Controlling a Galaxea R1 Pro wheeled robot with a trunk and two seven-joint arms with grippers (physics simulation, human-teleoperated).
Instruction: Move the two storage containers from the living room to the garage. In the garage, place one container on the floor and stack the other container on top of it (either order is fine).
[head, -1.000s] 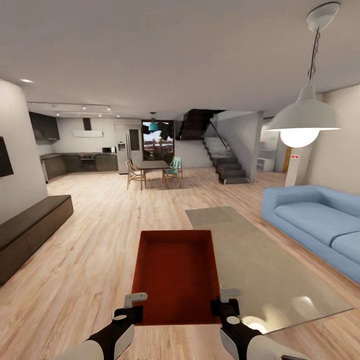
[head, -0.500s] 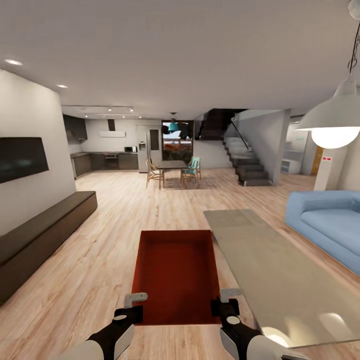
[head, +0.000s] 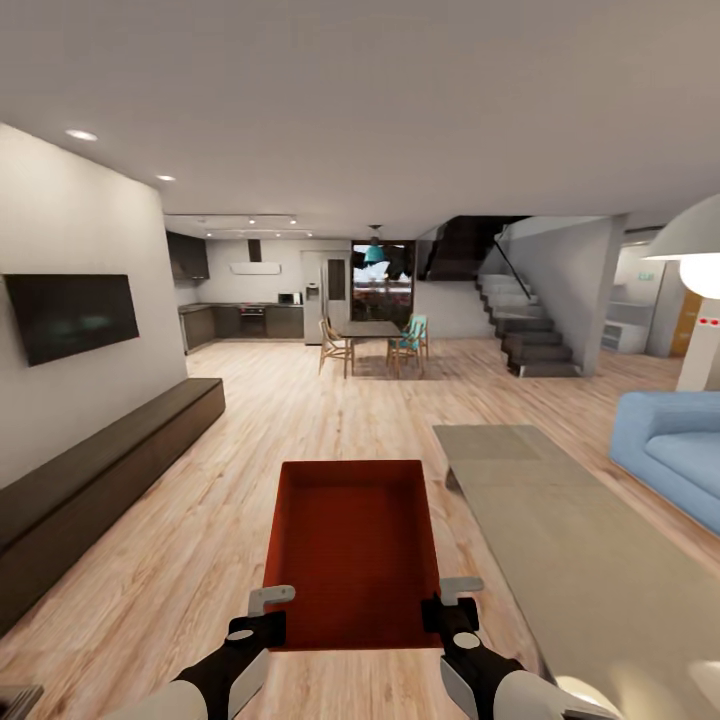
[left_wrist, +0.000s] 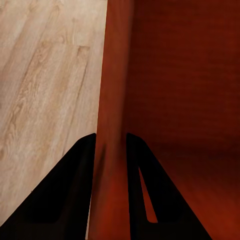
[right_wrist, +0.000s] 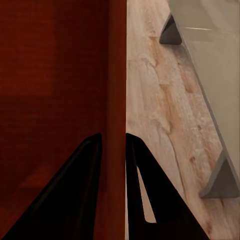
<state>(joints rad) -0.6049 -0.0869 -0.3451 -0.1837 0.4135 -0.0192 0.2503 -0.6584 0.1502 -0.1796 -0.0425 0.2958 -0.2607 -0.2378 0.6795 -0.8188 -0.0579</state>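
Observation:
A red-orange open-topped storage container (head: 352, 550) hangs in front of me above the light wood plank floor of the living room (head: 280, 420). My left gripper (head: 268, 605) is shut on its left wall (left_wrist: 111, 100), one black finger (left_wrist: 65, 195) on each side of the wall. On the opposite wall (right_wrist: 116, 90) my right gripper (head: 450, 600) is shut in the same way, with a black finger (right_wrist: 150, 200) outside it. The container looks empty.
A glass coffee table (head: 560, 520) runs along my right, its legs (right_wrist: 220, 175) close to the container. Beyond it stands a blue sofa (head: 675, 445). A dark low bench (head: 90, 480) and wall TV (head: 70, 315) line the left. Dining table (head: 375, 335), kitchen and stairs (head: 525, 335) lie ahead.
The whole view has swung to the left: sofa, lamp and coffee table slid right, the TV wall came in. The container and both grippers keep their places in the picture.

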